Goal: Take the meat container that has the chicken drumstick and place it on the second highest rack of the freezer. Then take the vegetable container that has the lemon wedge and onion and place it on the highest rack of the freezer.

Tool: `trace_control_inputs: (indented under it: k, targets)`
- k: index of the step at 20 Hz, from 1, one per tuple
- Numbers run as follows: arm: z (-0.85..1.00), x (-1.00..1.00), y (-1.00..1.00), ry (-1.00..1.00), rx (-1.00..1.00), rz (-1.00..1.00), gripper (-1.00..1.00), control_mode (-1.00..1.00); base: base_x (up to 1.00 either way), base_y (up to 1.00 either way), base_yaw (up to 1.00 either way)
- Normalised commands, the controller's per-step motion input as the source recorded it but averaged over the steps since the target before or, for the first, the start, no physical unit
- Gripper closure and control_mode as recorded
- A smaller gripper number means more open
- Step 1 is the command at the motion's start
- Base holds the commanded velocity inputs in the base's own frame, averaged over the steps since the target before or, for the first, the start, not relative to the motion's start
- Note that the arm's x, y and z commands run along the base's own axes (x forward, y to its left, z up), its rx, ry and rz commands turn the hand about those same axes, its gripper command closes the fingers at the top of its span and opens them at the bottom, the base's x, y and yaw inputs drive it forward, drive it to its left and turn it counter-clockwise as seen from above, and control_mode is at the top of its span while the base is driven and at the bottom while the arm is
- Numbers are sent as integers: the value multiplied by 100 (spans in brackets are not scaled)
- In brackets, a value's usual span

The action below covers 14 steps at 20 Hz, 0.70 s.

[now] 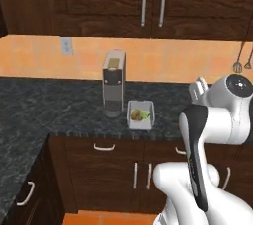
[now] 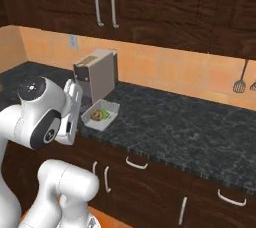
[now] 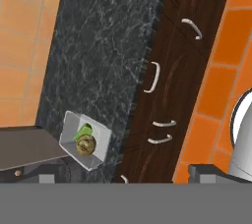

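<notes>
Dark counter (image 3: 98, 46), vegetable container (image 3: 84, 140) above the left fingertip (image 3: 47, 177), jaws wide

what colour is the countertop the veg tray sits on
Dark grey-black stone with pale speckled veining; the countertop shows best in the right base view, under the vegetable tray.

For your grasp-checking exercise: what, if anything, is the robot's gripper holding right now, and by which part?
Nothing is held. The gripper is open and empty, away from the vegetable container, which sits on the counter beside the coffee machine.
</notes>
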Motion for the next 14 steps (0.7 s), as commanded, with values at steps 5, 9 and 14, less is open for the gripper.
trace_control_inputs:
  k: [5,9,14]
  targets:
    - [0,0,0,0,0,0,-100,100,53,46,-19]
    - [0,0,0,0,0,0,-100,100,54,48,-18]
    - [0,0,0,0,0,0,-100,100,57,44,-19]
